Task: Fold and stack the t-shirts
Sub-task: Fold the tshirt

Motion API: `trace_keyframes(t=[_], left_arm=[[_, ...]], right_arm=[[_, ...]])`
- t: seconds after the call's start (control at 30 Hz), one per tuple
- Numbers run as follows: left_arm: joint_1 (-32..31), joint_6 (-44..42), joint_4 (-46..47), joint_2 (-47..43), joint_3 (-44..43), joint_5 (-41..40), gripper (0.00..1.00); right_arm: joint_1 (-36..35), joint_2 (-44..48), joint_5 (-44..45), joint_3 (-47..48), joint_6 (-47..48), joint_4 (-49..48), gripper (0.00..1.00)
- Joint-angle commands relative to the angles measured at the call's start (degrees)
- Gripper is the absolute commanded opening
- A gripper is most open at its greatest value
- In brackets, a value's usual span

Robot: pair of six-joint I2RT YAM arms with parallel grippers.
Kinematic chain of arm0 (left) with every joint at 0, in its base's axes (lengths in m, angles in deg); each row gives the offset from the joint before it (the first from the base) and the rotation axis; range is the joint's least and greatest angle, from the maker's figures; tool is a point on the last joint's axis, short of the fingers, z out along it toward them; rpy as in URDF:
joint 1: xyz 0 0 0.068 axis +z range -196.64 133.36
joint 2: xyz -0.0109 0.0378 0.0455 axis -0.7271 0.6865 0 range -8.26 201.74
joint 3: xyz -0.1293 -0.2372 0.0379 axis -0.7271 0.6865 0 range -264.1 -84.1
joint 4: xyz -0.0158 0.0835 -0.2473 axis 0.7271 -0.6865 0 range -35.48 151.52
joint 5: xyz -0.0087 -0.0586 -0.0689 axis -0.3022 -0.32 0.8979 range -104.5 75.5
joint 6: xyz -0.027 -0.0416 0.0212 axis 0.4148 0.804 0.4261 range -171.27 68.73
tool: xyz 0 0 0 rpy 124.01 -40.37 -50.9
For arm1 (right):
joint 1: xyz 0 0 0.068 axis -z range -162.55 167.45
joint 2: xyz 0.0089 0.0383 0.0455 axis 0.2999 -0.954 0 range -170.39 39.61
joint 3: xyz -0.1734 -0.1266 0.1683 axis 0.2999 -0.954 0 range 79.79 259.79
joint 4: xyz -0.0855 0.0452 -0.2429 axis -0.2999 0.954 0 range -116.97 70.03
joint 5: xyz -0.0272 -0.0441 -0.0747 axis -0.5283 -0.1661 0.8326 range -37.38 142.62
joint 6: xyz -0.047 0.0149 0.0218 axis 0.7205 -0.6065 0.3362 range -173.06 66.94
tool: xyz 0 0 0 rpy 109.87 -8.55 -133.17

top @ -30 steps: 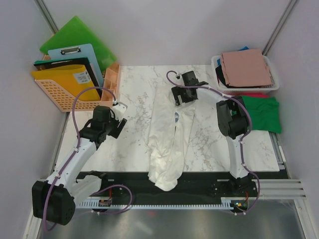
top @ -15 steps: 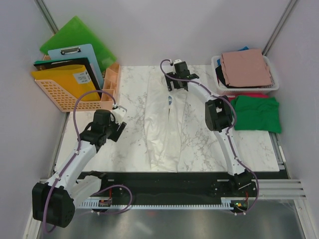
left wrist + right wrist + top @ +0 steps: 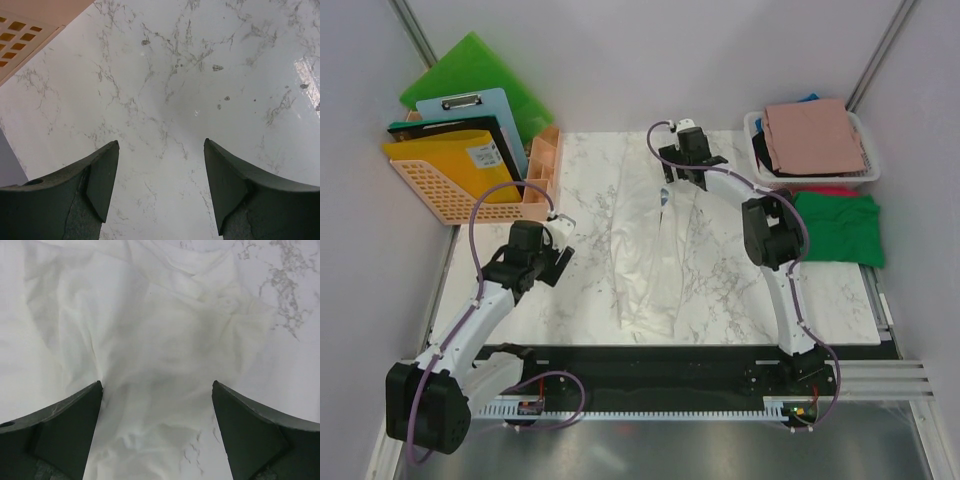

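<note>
A cream-white t-shirt (image 3: 650,255) lies lengthwise down the middle of the marble table (image 3: 580,190), with a small dark print (image 3: 664,197) near its far end. My right gripper (image 3: 682,178) hovers over that far end. In the right wrist view it (image 3: 156,390) stands open, and rumpled white cloth (image 3: 150,325) lies below and between the fingers, not gripped. My left gripper (image 3: 560,245) is open over bare marble (image 3: 165,90), left of the shirt. A green t-shirt (image 3: 840,228) lies at the right edge. A dusty-pink t-shirt (image 3: 815,135) tops the pile in the basket.
The white mesh basket (image 3: 752,120) stands at the back right, with blue, black and red cloth showing under the pink shirt. An orange crate (image 3: 440,195) with a yellow folder, a blue clipboard (image 3: 485,110) and green boards (image 3: 470,65) fills the back left corner. Its corner (image 3: 20,25) shows near my left gripper.
The white shirt has slid away from the near table edge, where its hem hung over, toward the back. The right gripper moved back with it, then shifted slightly right. The left arm barely moved.
</note>
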Motion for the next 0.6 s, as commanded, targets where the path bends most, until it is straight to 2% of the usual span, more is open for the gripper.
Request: trace_keyframes(t=[0.0,0.1,0.13,0.2,0.23,0.3,0.33,0.37,0.4,0.43,0.5,0.57], left_arm=[[0.2,-0.5,1.1,-0.2,0.0,1.6,0.76],[0.2,-0.3,1.1,-0.3,-0.1,2.5,0.77],[0.2,-0.3,1.1,-0.3,0.0,3.1,0.77],[0.2,-0.2,1.0,-0.9,0.1,4.0,0.77],[0.2,-0.2,1.0,-1.1,0.1,4.3,0.77],[0.2,-0.1,1.0,-1.7,0.2,5.0,0.77],[0.2,-0.1,1.0,-1.8,0.1,5.3,0.77],[0.2,-0.2,0.9,-1.9,0.2,5.3,0.77],[0.2,-0.2,1.0,-2.1,0.1,6.8,0.77],[0.2,-0.2,1.0,-1.9,0.0,7.4,0.77],[0.2,-0.1,1.4,-1.9,-0.5,8.1,0.76],[0.2,-0.1,1.5,-1.6,-1.0,9.1,0.76]], right_arm=[[0.1,14.3,-0.7,-4.4,2.0,-5.7,0.98],[-0.7,25.3,-1.8,-7.2,2.9,-4.7,0.98],[-1.1,30.4,-2.1,-7.5,3.1,-1.4,0.98],[-1.4,34.5,-2.7,-6.0,2.8,5.0,0.98],[-1.4,37.2,-4.3,-4.7,3.4,15.4,0.98],[-1.5,38.4,-11.1,0.3,4.4,29.4,0.98],[-1.4,40.5,-15.4,-0.2,7.9,41.3,0.98],[-1.4,42.3,-19.7,-2.0,9.9,46.2,0.98],[-1.4,47.3,-25.6,-10.3,11.0,51.1,0.98],[-1.6,50.1,-27.9,-15.2,12.6,52.5,0.98],[-1.8,56.0,-29.2,-28.5,17.0,53.1,0.98],[-2.0,63.6,-29.8,-34.9,21.0,53.0,0.98]])
